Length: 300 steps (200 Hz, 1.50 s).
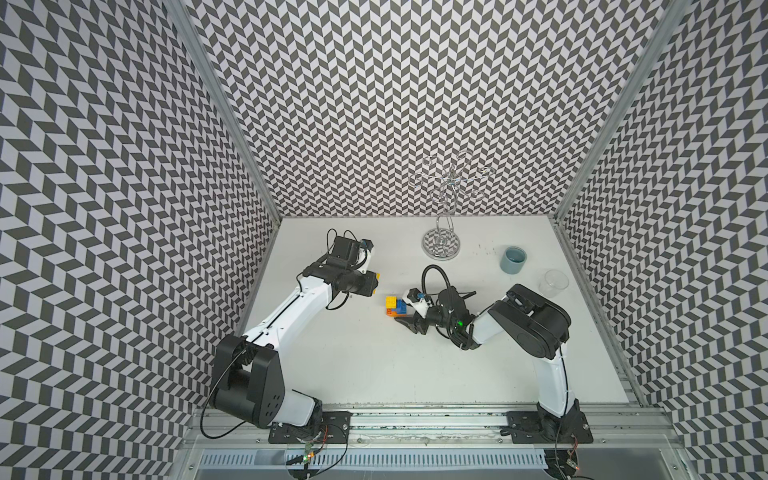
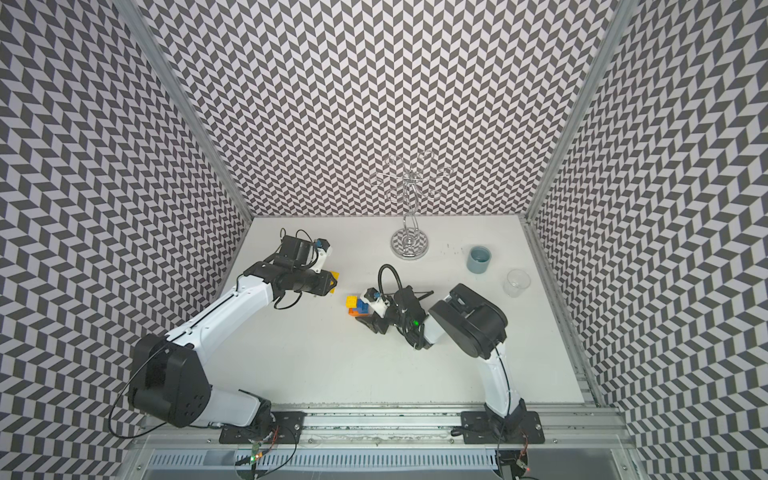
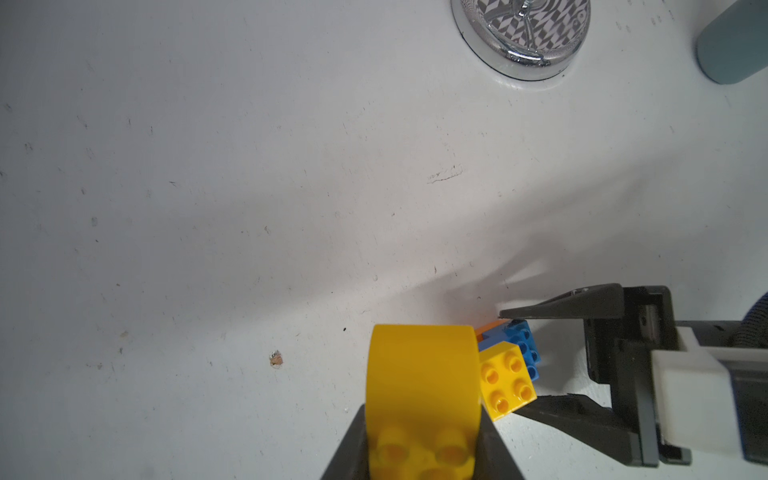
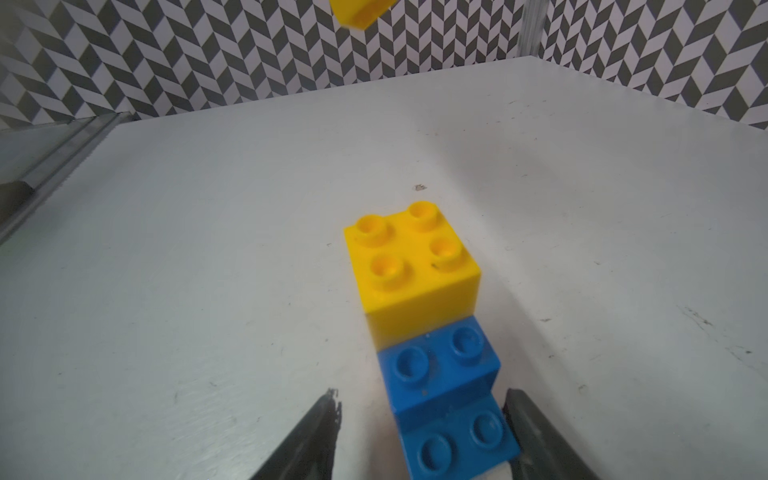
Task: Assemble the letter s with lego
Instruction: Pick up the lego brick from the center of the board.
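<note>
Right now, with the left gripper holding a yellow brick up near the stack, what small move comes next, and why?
Probably close the right gripper on the blue bricks. Its jaws straddle them, but one finger stands apart, so the stack is not clamped. The left gripper holds its yellow brick in the air; pressing it on could shove a loose stack.
</note>
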{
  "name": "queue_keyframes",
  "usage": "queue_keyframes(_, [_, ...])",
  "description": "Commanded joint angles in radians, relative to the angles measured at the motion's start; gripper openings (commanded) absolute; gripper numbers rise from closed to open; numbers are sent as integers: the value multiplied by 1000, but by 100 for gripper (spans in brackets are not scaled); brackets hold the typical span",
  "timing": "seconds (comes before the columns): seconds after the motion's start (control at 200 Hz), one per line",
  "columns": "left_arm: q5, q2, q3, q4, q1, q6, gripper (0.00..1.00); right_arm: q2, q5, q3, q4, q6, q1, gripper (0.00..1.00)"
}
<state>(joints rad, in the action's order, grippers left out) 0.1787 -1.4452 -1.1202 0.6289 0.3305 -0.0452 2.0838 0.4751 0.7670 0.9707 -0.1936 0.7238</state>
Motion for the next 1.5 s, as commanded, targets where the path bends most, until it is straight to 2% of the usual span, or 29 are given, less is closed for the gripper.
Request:
queue_keyframes(0.0, [7,-1,2,-20,-10,9,9,-16,51,3,27,-25,-8,62])
queue_keyframes(0.16, [7,-6,7,-26,-16,9,9,2,116,12,36,-13,-23,55])
queue_keyframes(0.346, [9,-14,9,-31,-21,7,9,46,89,-20,254,91,-23,55])
queue_keyframes(0.471, [12,-26,7,-26,-21,5,9,70,85,-2,297,137,-22,53])
queue_keyframes(0.756, [10,-39,-2,-21,-21,7,9,70,113,-14,300,126,-22,54])
queue_keyframes(1.237, [13,-76,-19,-12,-21,5,9,187,121,-34,564,231,-25,56])
queue_keyframes(1.497, [15,-93,-16,-18,-21,4,9,216,129,-33,598,227,-25,55])
